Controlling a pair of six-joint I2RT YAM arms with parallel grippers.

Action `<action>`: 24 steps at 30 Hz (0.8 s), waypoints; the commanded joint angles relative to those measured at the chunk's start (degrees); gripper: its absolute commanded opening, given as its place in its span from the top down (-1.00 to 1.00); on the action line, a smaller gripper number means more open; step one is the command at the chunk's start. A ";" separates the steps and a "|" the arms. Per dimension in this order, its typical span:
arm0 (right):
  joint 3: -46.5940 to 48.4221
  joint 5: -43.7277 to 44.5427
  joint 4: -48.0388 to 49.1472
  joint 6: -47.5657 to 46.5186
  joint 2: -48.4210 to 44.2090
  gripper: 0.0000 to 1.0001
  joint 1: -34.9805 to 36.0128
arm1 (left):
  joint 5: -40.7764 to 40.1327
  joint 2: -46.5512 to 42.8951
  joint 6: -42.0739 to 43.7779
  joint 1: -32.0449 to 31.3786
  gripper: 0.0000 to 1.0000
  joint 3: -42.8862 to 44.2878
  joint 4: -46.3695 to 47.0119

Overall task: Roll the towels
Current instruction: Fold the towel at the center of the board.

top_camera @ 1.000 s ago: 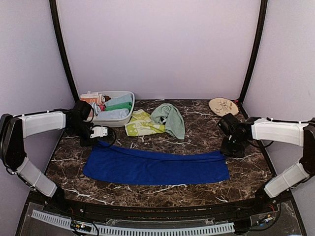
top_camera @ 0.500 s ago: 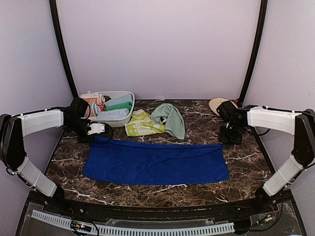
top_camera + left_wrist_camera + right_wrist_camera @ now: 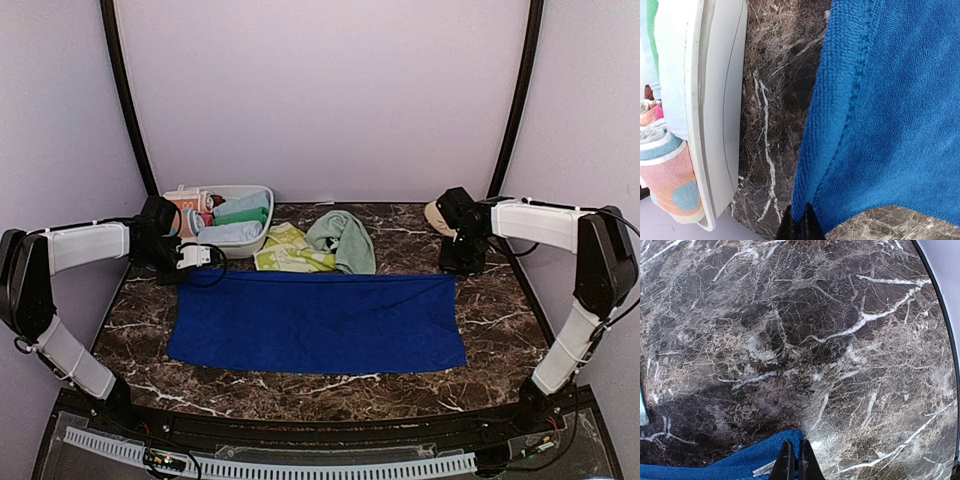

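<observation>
A dark marble table [image 3: 300,390] is seen filling the workspace, and across its middle the long royal blue towel [image 3: 315,322] is laid out flat and wide, its far edge drawn straight between the two arms. A white basin [image 3: 257,238] packed with rolled cloths is set at the far left corner, just beyond the towel's left end. The pale mint green towel [image 3: 345,238] is heaped behind the blue one, partly resting on the yellow-green patterned towel [image 3: 285,255] spread beside the basin. A round beige plate [image 3: 437,212] is half hidden behind the right arm. The left gripper [image 3: 800,225] is shown clamped tight on the blue towel's far left corner, and the right gripper [image 3: 794,460] is pinched closed on its far right corner
</observation>
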 commanded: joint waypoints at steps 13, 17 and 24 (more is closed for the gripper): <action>2.71 0.50 0.12 -2.09 2.12 1.00 -2.09 | -2.00 1.63 -0.65 1.55 1.00 0.43 3.45; -4.03 -1.15 1.11 -0.38 -3.04 1.00 -1.98 | 0.10 -1.42 -0.06 1.79 1.00 -1.41 1.27; -13.82 -3.86 1.07 3.25 -12.10 1.00 -0.20 | 3.77 -4.19 -1.79 1.88 1.00 -1.27 -6.83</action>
